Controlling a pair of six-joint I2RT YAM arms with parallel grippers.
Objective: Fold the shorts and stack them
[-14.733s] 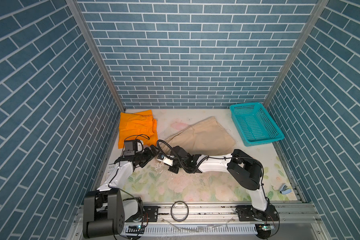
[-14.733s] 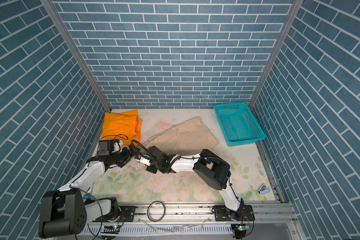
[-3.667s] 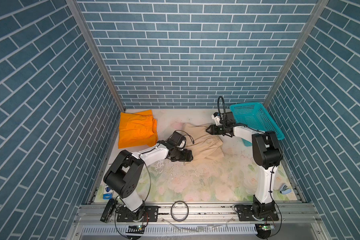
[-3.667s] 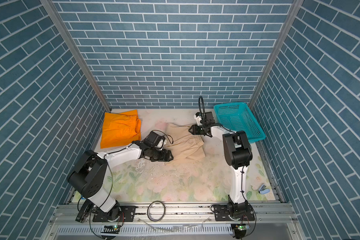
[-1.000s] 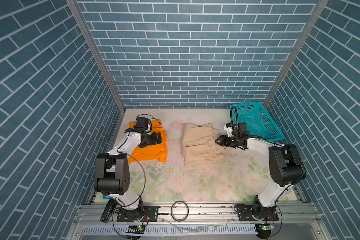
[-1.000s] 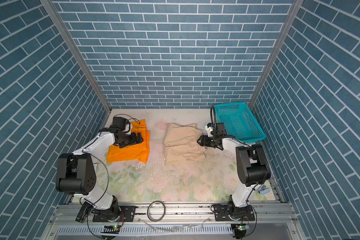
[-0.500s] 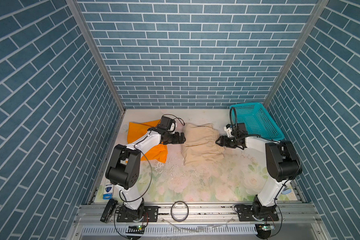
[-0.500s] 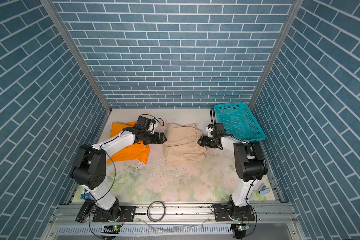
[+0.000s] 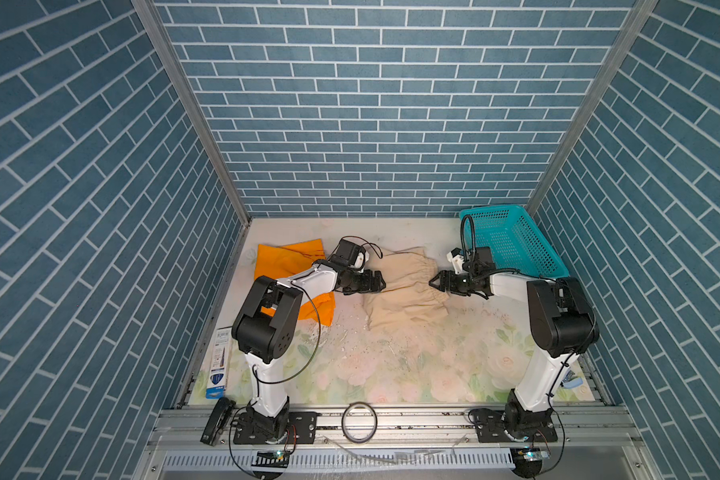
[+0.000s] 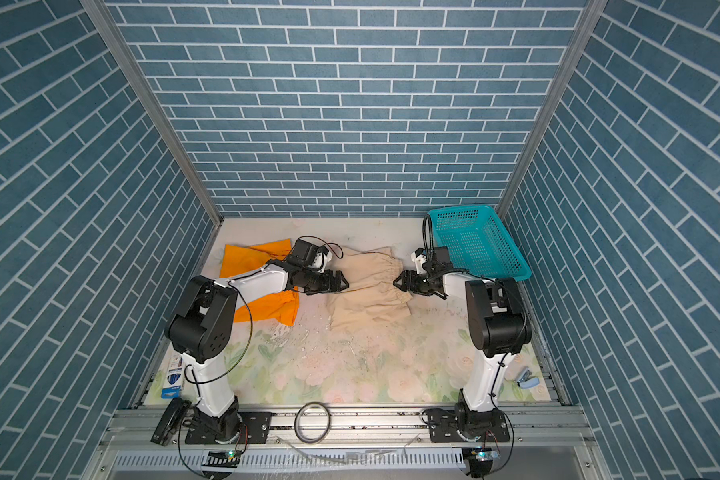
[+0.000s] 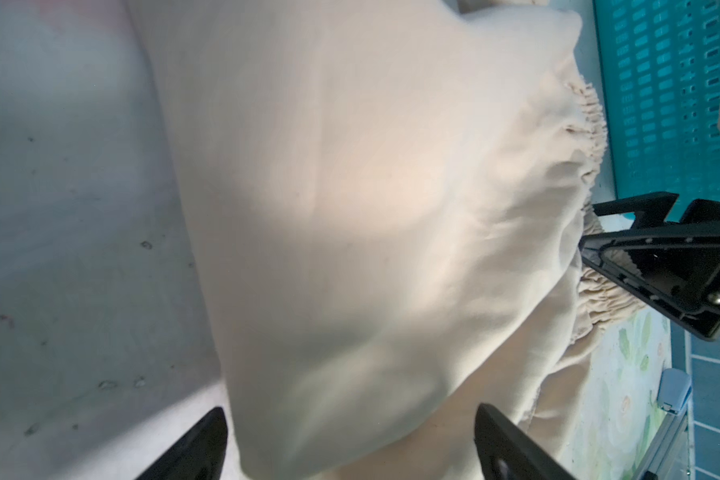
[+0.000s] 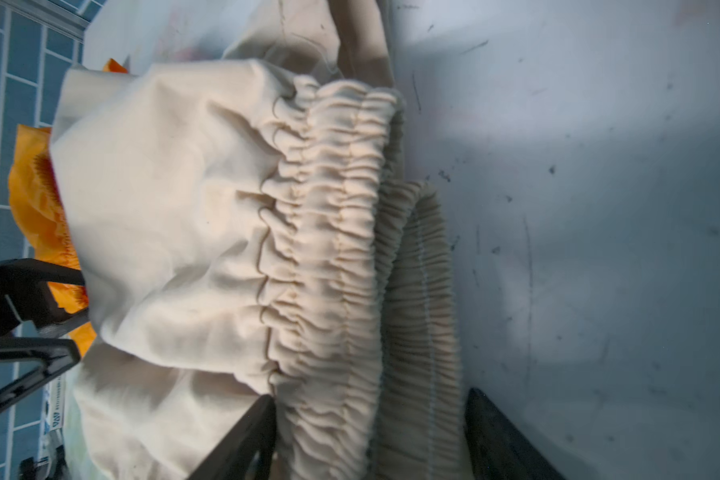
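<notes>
The beige shorts [image 9: 404, 291] [image 10: 368, 295] lie folded mid-table, gathered waistband [image 12: 333, 232] toward the right. The orange shorts [image 9: 285, 262] [image 10: 250, 257] lie at the left, partly under my left arm. My left gripper [image 9: 377, 282] [image 10: 341, 282] is at the beige shorts' left edge. In the left wrist view its jaws [image 11: 352, 432] stand open astride the folded cloth. My right gripper [image 9: 435, 284] [image 10: 399, 282] [image 12: 371, 419] is open astride the waistband, with a gap beside one finger.
A teal basket [image 9: 512, 245] [image 10: 474, 241] stands at the back right, just behind my right arm. A blue-and-white packet [image 9: 219, 361] lies along the left wall. A tape ring [image 9: 359, 423] sits on the front rail. A small blue object [image 10: 526, 379] lies at the front right.
My left gripper has left the orange shorts and swung right to the beige shorts' left edge. The right gripper has moved to the waistband.
</notes>
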